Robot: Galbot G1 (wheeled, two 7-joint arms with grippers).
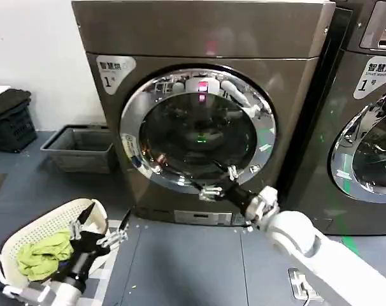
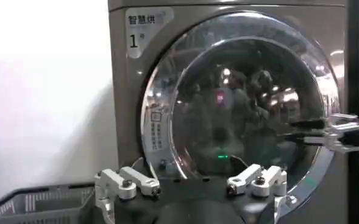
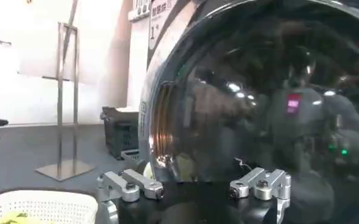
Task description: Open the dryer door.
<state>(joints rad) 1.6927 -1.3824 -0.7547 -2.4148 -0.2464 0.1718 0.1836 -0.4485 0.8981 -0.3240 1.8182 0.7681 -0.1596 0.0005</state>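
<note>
Right claw at the lower rim of the shut dryer door, nothing pulled yet.

The bronze-grey front-loading dryer [image 1: 199, 108] stands on the grey floor against the white wall, and its large round dryer door [image 1: 198, 131], wide shiny chrome rim around dark tinted glass, sits flush in the front, so the opening itself looks not yet begun. A white slatted laundry basket [image 1: 50, 233] holding a yellow-green cloth [image 1: 43, 255] sits at the floor's near left corner. The right claw [image 1: 220, 182], fingers spread and released, is just at the door's lower right rim, seemingly reaching for an edge; gripping and swinging the door out remain. The left claw [image 1: 104, 228] hovers open by the basket, holding nothing.
</note>
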